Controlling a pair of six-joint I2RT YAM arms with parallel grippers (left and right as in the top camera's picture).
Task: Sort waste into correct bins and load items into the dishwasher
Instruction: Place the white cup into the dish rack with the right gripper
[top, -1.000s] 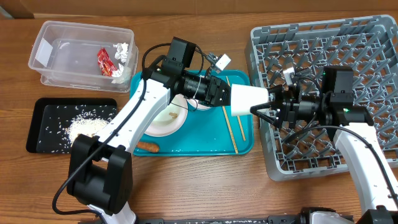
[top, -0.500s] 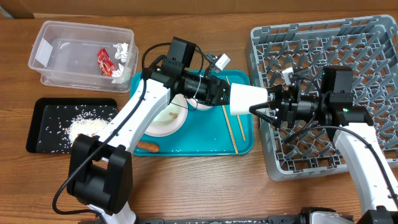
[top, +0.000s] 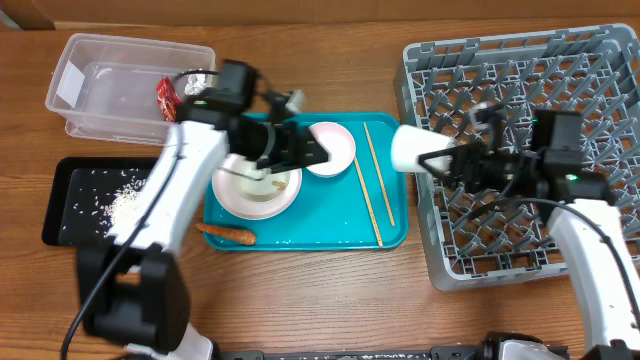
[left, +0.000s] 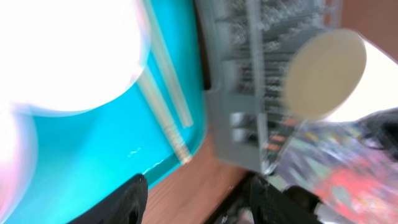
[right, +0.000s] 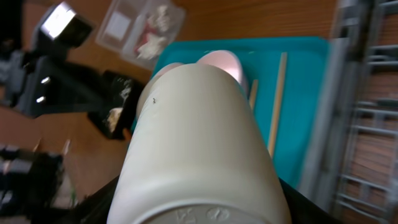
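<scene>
We are loading the white cup (top: 408, 148): our right hand (top: 440, 160) grasps it at the left edge of the grey dish rack (top: 600, 70). Our left hand (top: 318, 153) hangs released over the teal tray (top: 320, 220). Next, we judge, the cup needs carrying over the pegs and setting down.

This is looking like a robotics lab staging a kitchen clean-up: a left arm (top: 170, 195) and a right arm (top: 590, 250) are reaching over a wooden desk (top: 330, 300) carrying a grey dish rack (top: 500, 50), a teal serving tray (top: 320, 225), a clear tub (top: 120, 110) and a black tray (top: 68, 185).
</scene>
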